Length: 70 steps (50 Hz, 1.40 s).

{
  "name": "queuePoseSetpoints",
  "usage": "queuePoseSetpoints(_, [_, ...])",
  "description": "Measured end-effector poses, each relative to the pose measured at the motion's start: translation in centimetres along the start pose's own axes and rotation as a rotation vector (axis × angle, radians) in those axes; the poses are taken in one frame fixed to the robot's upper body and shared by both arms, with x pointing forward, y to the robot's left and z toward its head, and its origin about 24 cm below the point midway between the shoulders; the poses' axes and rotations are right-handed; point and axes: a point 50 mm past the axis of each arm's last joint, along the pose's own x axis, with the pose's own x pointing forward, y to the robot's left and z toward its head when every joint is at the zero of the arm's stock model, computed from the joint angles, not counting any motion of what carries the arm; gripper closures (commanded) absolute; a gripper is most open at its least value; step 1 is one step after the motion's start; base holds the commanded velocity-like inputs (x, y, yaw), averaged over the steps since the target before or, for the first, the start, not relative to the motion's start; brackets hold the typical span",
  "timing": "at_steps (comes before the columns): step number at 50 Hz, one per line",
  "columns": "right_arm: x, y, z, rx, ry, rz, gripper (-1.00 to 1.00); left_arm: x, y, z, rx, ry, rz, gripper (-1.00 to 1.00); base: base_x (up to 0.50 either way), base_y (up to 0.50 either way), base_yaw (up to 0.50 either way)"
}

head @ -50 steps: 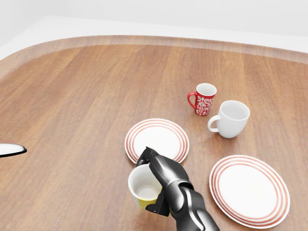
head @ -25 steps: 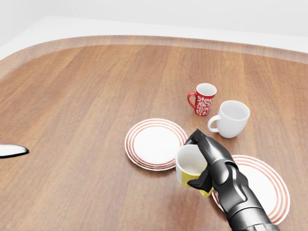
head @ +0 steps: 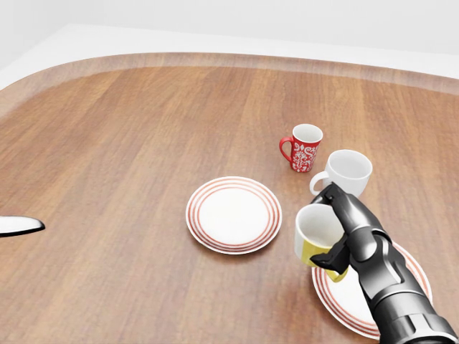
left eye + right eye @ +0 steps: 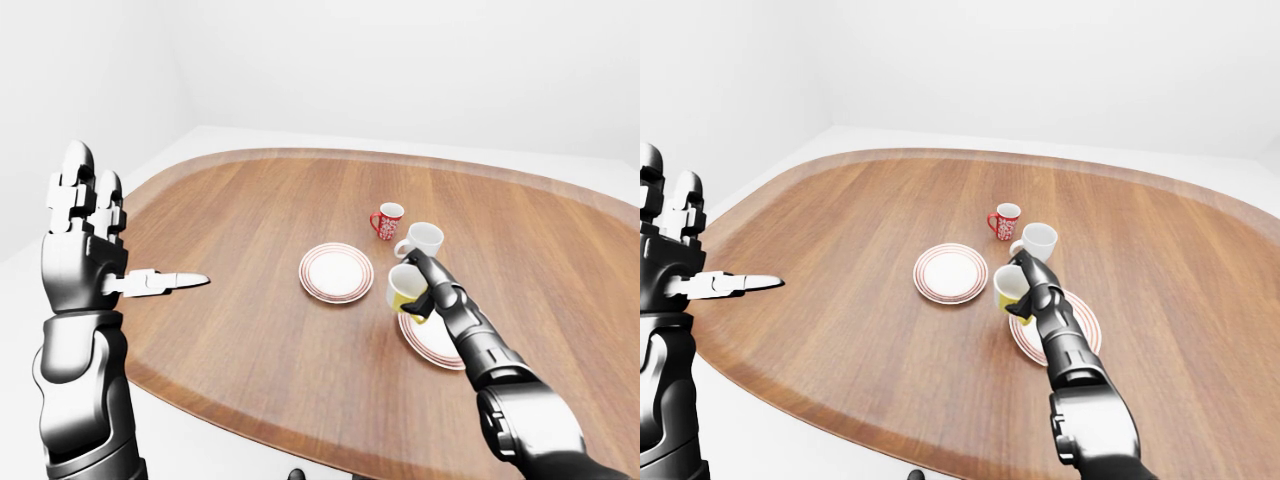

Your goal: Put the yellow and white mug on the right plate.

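Since the earlier head views, the right hand [image 3: 331, 242] is carrying the yellow and white mug [image 3: 318, 239] rightward, from below the left plate [image 3: 233, 213] to the left rim of the right plate [image 3: 409, 272]. The fingers are clenching round the mug's side, holding it upright and seemingly clear of the desk [image 3: 115, 143], its base overlapping the plate's far-left rim in the head view. The left hand [image 4: 80, 245] is standing raised and released, holding nothing, well apart at the left. The red mug [image 3: 304, 147] and white mug [image 3: 346, 175] are sitting above the right plate. Judgement: the step is going best if the hand is travelling further right until the mug is centring over the plate, keeping it level, then lowering straight before letting go.
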Motion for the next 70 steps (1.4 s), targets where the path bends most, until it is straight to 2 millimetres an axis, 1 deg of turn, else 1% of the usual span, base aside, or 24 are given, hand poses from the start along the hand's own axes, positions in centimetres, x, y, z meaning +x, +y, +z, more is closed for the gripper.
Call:
queuePoseSetpoints(21, [0.2, -1.8, -1.7, 0.023, 0.055, -0.044, 1.00, 0.0, 0.0, -0.2, 0.000, 0.008, -0.002, -1.00, 0.00, 0.00, 0.00])
queuePoseSetpoints(37, [0.2, -2.2, -2.2, 0.028, 0.069, -0.056, 1.00, 0.0, 0.0, -0.2, 0.001, 0.009, -0.002, -1.00, 0.00, 0.00, 0.00])
queuePoseSetpoints(45, [0.0, -2.7, -3.5, 0.033, 0.108, -0.087, 1.00, 0.0, 0.0, -0.2, 0.002, 0.009, -0.002, -1.00, 0.00, 0.00, 0.00])
queuePoseSetpoints(52, [-0.1, -2.9, -4.0, 0.031, 0.126, -0.100, 1.00, 0.0, 0.0, -0.2, 0.003, 0.009, -0.003, -1.00, 0.00, 0.00, 0.00])
queuePoseSetpoints(70, [-0.2, -3.1, -4.4, 0.028, 0.140, -0.110, 1.00, -0.1, -0.1, -0.2, 0.004, 0.008, -0.003, -1.00, 0.00, 0.00, 0.00])
